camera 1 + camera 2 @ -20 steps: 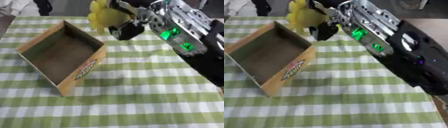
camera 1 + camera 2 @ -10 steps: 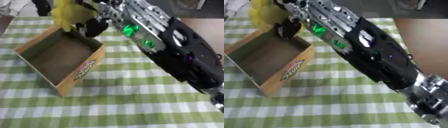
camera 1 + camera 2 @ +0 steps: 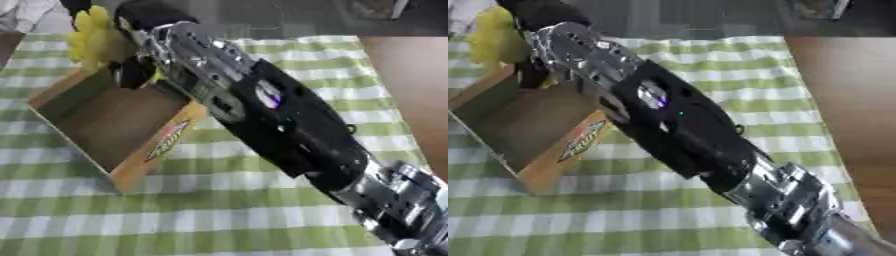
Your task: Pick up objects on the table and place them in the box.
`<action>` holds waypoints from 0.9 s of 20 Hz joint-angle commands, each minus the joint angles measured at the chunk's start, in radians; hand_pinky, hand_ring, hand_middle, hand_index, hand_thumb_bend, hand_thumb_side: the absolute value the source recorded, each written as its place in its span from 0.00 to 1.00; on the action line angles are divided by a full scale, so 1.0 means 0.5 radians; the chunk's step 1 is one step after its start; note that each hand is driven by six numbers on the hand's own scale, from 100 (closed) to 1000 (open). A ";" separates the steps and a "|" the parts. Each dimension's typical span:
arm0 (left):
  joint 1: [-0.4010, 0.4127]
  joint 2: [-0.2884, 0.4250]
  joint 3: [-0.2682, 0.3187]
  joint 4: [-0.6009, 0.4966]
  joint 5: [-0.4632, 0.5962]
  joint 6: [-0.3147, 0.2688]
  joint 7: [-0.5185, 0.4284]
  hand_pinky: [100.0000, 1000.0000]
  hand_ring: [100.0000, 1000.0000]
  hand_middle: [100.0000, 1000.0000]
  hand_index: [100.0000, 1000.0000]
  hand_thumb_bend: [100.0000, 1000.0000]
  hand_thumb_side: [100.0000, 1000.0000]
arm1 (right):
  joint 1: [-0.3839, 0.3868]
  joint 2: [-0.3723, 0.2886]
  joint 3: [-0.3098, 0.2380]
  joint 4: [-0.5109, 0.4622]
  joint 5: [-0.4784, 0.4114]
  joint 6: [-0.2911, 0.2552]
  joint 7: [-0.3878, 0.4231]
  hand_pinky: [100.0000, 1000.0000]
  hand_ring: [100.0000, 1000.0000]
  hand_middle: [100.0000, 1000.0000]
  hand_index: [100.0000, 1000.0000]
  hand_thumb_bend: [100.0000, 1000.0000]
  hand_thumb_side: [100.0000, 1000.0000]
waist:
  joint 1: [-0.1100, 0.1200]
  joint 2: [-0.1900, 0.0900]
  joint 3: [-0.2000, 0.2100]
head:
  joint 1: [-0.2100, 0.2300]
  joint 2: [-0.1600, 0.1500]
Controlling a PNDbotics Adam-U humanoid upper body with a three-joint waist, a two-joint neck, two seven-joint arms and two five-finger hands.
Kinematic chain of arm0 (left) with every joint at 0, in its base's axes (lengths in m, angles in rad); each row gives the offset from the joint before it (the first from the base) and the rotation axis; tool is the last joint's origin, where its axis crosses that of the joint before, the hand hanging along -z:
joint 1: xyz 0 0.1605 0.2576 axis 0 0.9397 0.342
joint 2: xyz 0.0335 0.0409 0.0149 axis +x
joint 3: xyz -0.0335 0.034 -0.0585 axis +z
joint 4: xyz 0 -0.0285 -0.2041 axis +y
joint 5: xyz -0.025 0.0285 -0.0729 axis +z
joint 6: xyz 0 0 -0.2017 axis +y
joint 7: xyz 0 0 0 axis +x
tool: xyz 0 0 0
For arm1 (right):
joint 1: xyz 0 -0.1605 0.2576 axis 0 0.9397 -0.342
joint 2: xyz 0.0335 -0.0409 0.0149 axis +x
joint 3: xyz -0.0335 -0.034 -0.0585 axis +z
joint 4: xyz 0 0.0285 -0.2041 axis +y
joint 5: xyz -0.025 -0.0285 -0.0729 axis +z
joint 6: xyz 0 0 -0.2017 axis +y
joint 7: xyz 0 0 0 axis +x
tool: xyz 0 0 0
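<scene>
The box (image 3: pixel 149 155) bears a yellow-green logo, too blurred to read

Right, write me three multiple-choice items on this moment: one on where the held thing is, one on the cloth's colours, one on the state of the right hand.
1. Where is the yellow object?
A. Lying on the cloth in front of the box
B. Held over the far corner of the box
C. Resting on the bare wooden table at the right

2. What colours is the tablecloth?
A. Green and white checks
B. Plain red
C. Blue and yellow stripes

3. How is the right hand?
A. Flat and open on the cloth
B. Curled round the yellow object
C. Out of sight

Answers: 1 B, the object sits at the arm's end above the box's far rim. 2 A, green and white checks fill the cloth. 3 B, dark fingers wrap against the object.
</scene>
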 commanded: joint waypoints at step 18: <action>-0.031 0.022 -0.008 -0.038 0.022 0.000 -0.021 0.65 0.58 0.55 0.67 0.00 0.87 | 0.019 0.233 -0.114 0.429 -0.362 -0.165 -0.215 0.90 0.98 0.81 1.00 0.53 0.58 | 0.013 -0.021 0.019 | -0.028 -0.044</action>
